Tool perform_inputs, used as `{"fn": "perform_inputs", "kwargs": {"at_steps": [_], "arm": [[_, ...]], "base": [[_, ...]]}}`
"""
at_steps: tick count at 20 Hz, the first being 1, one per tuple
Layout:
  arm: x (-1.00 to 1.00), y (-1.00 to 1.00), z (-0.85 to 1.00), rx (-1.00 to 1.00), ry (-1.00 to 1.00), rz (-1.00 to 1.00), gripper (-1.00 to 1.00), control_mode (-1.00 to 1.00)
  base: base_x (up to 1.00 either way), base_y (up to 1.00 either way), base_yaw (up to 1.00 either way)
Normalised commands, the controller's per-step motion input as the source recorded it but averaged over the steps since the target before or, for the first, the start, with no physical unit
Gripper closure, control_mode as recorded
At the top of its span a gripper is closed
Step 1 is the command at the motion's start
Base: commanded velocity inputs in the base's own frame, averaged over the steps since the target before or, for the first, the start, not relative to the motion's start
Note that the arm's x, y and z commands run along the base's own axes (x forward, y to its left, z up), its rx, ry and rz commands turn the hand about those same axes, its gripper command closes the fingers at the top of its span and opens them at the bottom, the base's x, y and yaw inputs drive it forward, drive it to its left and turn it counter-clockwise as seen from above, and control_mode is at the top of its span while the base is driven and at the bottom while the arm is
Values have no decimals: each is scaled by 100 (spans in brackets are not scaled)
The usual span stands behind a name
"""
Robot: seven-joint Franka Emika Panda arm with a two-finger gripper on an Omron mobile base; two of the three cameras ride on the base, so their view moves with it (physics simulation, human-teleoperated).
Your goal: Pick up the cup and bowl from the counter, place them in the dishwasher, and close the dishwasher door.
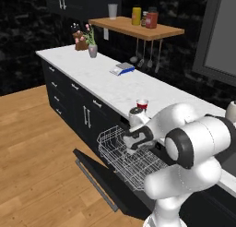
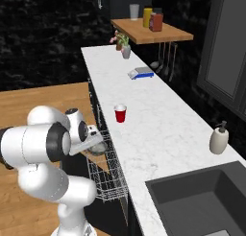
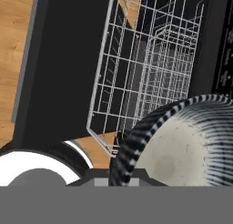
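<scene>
1. The bowl [image 3: 182, 145] is being gripped at its rim by the closed tool [image 2: 96, 145], and it is being held above the white wire rack [image 1: 133, 159] of the dishwasher [image 1: 152, 175].
2. In the hand view, the bowl is being shown tilted, with its pale speckled inside turned toward the camera and its ribbed rim arching over the rack; being round, it is showing no long axis.
3. The bowl's lower and right parts are being cut off by the edges of the hand view.
4. In the left base view, the bowl is being hidden behind the arm's wrist above the rack; in the right base view only a small grey part of it is being seen at the tool, too small to make out well.
5. The cup [image 2: 120, 113] is being left upright on the tabletop [image 2: 158, 115], mouth up, near the front edge just above the rack.
6. The dishwasher door [image 1: 99, 175] is being held dropped open below the rack, with its silver bar handle [image 1: 94, 184] running along the outer edge.
7. The tool's fingertips are being seen on either side of the bowl's rim at the bottom of the hand view.
</scene>
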Motion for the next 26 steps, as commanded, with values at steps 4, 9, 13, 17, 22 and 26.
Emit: {"fn": "perform_inputs", "kwargs": {"at_steps": [4, 9, 13, 17, 22, 26], "arm": [[22, 95, -1, 0, 10, 0, 100, -100], [54, 74, -21, 0, 9, 0, 100, -100], [66, 46, -30, 0, 0, 0, 100, -100], [74, 20, -34, -1, 0, -3, 100, -100], [74, 0, -38, -3, 0, -8, 100, -100], [63, 0, -47, -3, 0, -10, 100, -100]], "base": [[0, 0, 0], [0, 0, 0], [0, 0, 0], [0, 0, 0], [0, 0, 0], [0, 0, 0]]}}
